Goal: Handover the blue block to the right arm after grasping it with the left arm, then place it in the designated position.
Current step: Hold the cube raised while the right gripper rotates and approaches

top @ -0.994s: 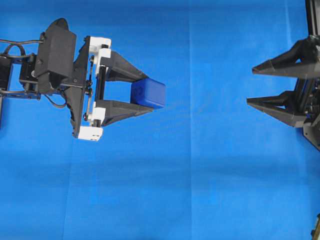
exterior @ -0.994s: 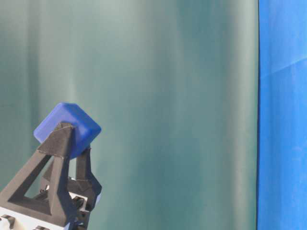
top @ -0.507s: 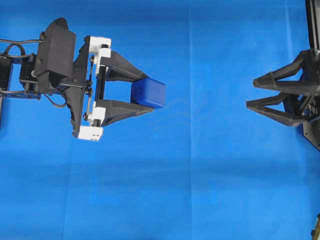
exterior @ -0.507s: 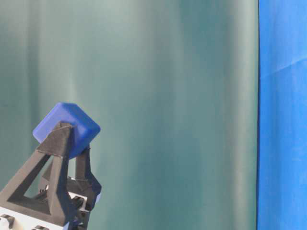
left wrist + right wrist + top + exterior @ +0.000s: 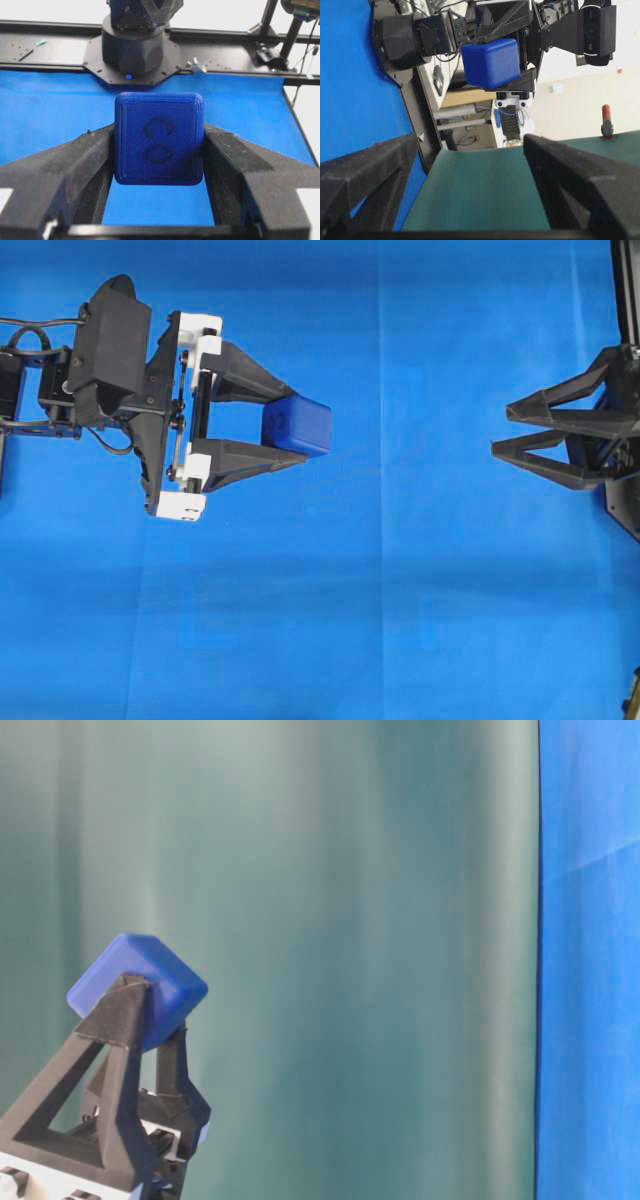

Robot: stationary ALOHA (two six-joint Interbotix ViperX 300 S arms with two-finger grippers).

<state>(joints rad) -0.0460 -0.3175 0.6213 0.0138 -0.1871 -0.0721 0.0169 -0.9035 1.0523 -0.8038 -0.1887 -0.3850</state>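
Since a moment ago, only the right gripper (image 5: 497,430) has changed: seen from overhead, its two black fingers have rolled and now look closer together than before, while everything on the left has stayed put.

At the left of the overhead view, the left arm (image 5: 100,360) reaches in from the edge over the blue cloth (image 5: 350,620). Its left gripper (image 5: 305,425), with white blocks at the finger bases, is clamped on the blue block (image 5: 297,426), which sits between the fingertips. The left wrist view shows the block (image 5: 159,138) pressed between both fingers, its embossed face toward the camera. From table level, the block (image 5: 138,990) sits tilted at the gripper's tip, against a green backdrop (image 5: 350,920).

Farther right lies bare cloth. At the right edge, the right gripper points toward the block, well apart from it. In the right wrist view its fingers (image 5: 580,190) stand wide with nothing between them, the block (image 5: 491,63) visible beyond.
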